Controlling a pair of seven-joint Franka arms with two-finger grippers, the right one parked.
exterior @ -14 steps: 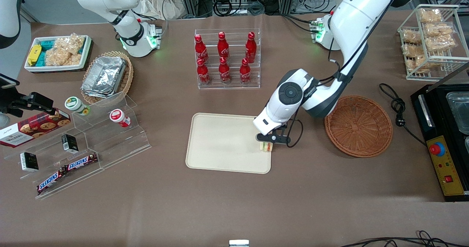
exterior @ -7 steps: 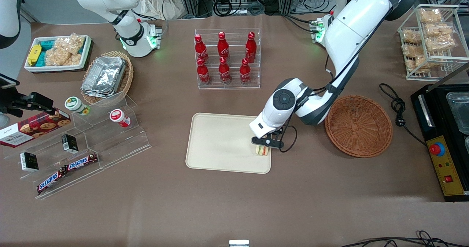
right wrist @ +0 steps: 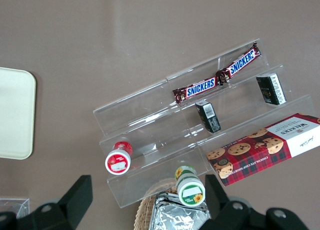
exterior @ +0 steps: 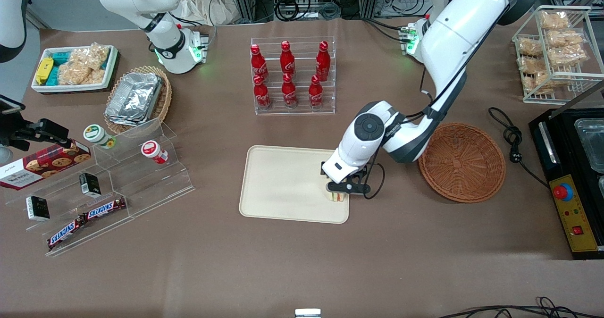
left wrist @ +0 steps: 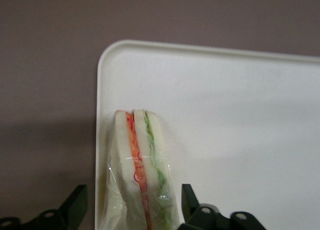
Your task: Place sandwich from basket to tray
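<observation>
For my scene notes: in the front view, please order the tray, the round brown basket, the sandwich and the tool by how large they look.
1. Tray
2. Basket
3. Tool
4. Sandwich, small and overlapping with the tool at the tray's edge. The tool is open around the sandwich.

Wrapped sandwich rests on the cream tray, just inside a rounded corner and close along one rim. Layers run pale bread, orange-red filling, bread, green filling, bread. The gripper straddles it, fingers spread clear of the wrap on both sides. Brown table surface surrounds the tray.
</observation>
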